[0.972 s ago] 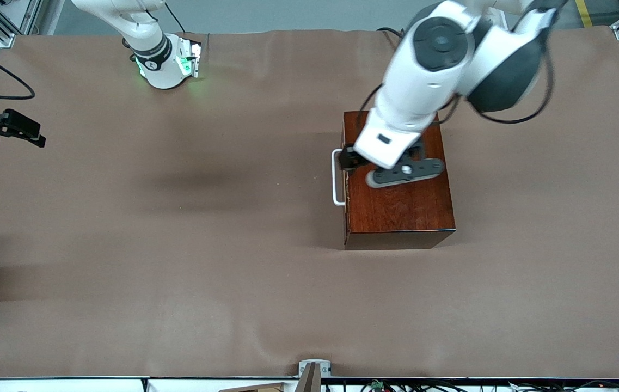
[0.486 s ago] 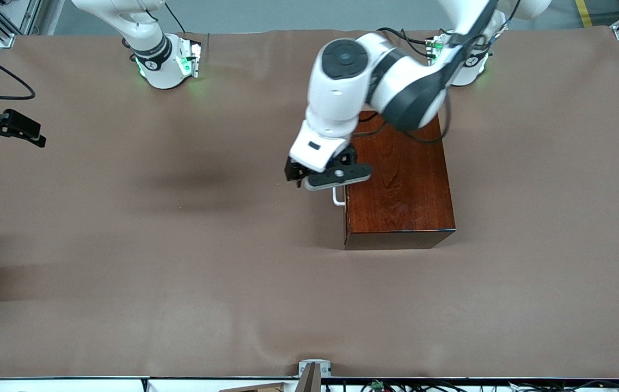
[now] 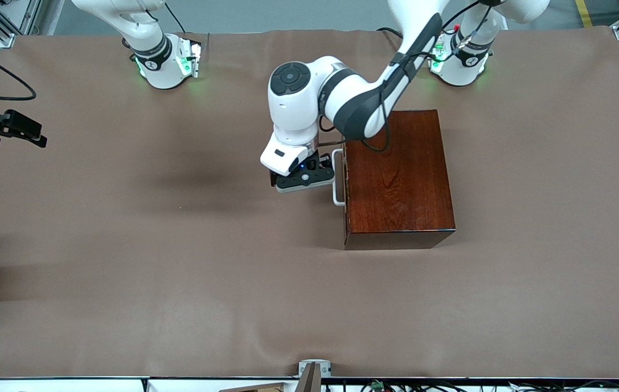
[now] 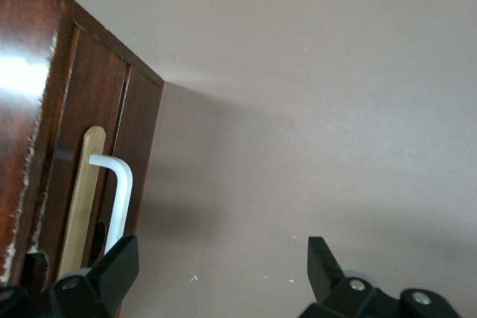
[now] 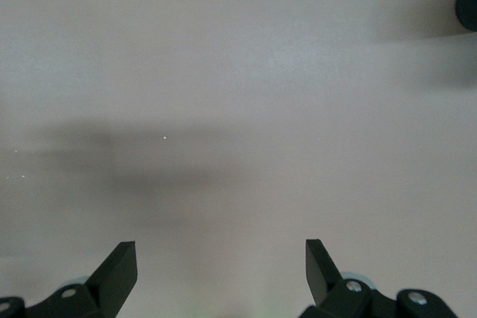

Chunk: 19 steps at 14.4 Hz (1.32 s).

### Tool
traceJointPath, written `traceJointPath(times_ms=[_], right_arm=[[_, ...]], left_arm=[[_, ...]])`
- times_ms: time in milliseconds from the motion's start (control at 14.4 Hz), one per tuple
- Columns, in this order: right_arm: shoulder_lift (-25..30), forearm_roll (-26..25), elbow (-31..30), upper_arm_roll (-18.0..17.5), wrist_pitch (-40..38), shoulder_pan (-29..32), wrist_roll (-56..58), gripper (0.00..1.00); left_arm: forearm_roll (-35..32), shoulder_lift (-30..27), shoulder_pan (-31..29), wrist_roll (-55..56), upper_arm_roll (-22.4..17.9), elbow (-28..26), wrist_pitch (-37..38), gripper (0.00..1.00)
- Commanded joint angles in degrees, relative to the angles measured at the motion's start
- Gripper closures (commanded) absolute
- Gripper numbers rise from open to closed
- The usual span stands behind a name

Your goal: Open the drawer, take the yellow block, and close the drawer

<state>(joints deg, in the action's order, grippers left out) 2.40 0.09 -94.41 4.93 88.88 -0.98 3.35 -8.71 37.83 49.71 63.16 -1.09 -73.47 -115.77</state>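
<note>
The dark reddish-brown wooden box [image 3: 399,174] stands on the table toward the left arm's end. Its drawer [image 4: 97,132] is shut, and the white U-shaped handle [image 3: 336,194] faces the right arm's end. My left gripper [image 3: 304,178] hangs low in front of the drawer, right beside the handle. In the left wrist view it [image 4: 221,252] is open and empty, with one finger [image 4: 119,258] close to the handle [image 4: 119,191] and not around it. My right gripper [image 5: 221,255] is open and empty over bare table; that arm waits. The yellow block is out of view.
The brown table cover [image 3: 178,245] lies smooth near the box's nearer corner. Black hardware with a cable [image 3: 10,128] sticks in at the right arm's end of the table. A dark round thing [image 5: 468,4] shows at the edge of the right wrist view.
The left arm has swung from over the box's top toward the right arm's end and come down in front of the drawer beside the handle. The drawer stays shut. The right arm has not moved.
</note>
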Motion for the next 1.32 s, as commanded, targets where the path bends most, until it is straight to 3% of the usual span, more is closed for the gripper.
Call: traceJointPath(times_ms=[0,208,1250], right_arm=[[0.3,-0.4,-0.4,-0.5,0.2,0.7,-0.4,0.00],[0.3,-0.4,-0.4,-0.5,0.2,0.7,-0.4,0.00],[0.3,-0.4,-0.4,-0.5,0.2,0.7,-0.4,0.00]], left_arm=[[-2.0,1.5,0.7,-1.2,-0.8,1.9,6.1,0.00],[-3.9,2.1,0.8,-4.4,-0.4,1.7,11.2,0.00],[-3.0,6.3,2.8,-3.9,0.1,1.9,11.2,0.00]])
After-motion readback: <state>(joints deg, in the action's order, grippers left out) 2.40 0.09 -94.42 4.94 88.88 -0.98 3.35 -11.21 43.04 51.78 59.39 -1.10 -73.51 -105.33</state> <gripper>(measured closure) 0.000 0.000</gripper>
